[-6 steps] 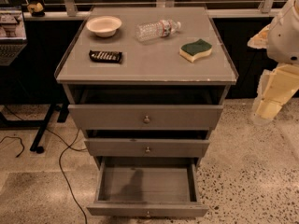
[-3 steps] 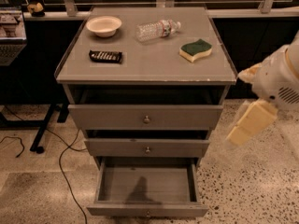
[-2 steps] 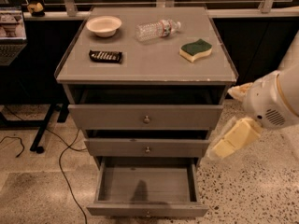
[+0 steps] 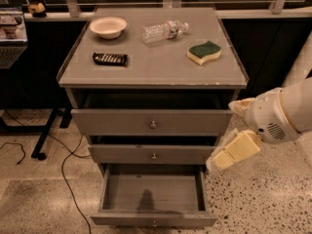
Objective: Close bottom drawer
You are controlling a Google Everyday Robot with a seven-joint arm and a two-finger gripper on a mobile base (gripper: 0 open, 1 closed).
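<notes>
Across the middle of the camera view stands the grey cabinet point(image 4: 156, 65), three drawers stacked under a flat top. Lowest of them, the bottom drawer point(image 4: 153, 191) is pulled well out toward the camera, its plain grey inside showing and its front panel near the lower edge of the view. The white arm point(image 4: 287, 113) reaches in from the right. The gripper point(image 4: 220, 134) hangs just beside the cabinet's right edge, level with the middle drawer point(image 4: 153, 154) and above the open drawer's right corner. Its two pale fingers point(image 4: 236, 150) are spread apart and hold nothing. On the top lie a plastic bottle point(image 4: 165, 30), a green-and-yellow sponge point(image 4: 204, 51), a white bowl point(image 4: 108, 27) and a small dark packet point(image 4: 110, 58). Smallest is the round knob point(image 4: 154, 223) on the open drawer's front.

The closing push has not yet begun, I judge. The gripper sits behind the front panel, so a straight move inward would likely strike the middle drawer or the open drawer's side wall. A push far toward the right end could skew the drawer and jam it, and one on the knob could slip off.
</notes>
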